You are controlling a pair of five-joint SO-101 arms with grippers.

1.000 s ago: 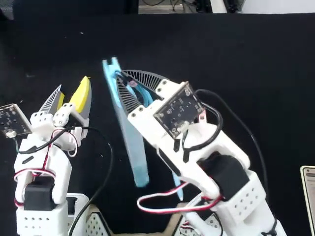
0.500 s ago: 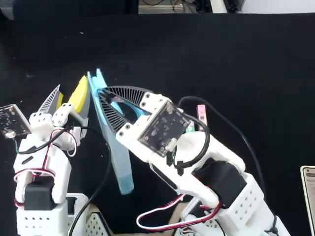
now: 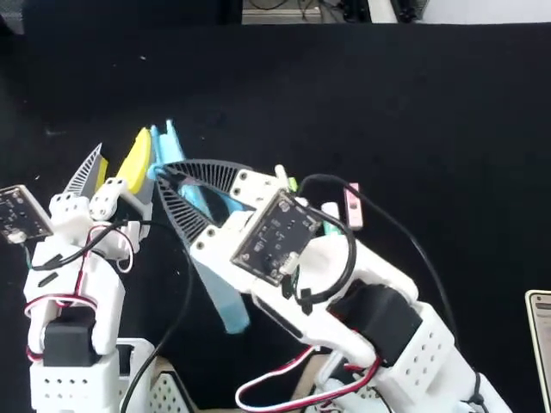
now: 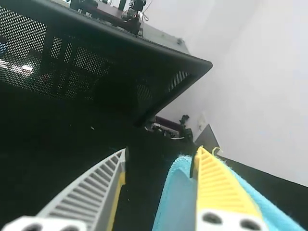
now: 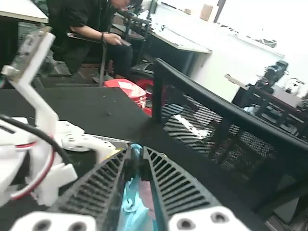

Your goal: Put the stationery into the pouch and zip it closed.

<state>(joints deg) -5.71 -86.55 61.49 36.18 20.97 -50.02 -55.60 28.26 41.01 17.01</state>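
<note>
The right gripper point(image 3: 164, 172) clamps the blue pouch point(image 3: 225, 301), whose middle hides under that arm. The left gripper point(image 3: 119, 157) gapes just beside the pouch; a pink item point(image 3: 352, 205) peeks past the arm.

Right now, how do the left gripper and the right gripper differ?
The left gripper has one grey and one yellow finger; the right gripper has two black ones. The left gripper is open and grips nothing; the right gripper is shut on the blue pouch. Both have ribbed fingers.
</note>
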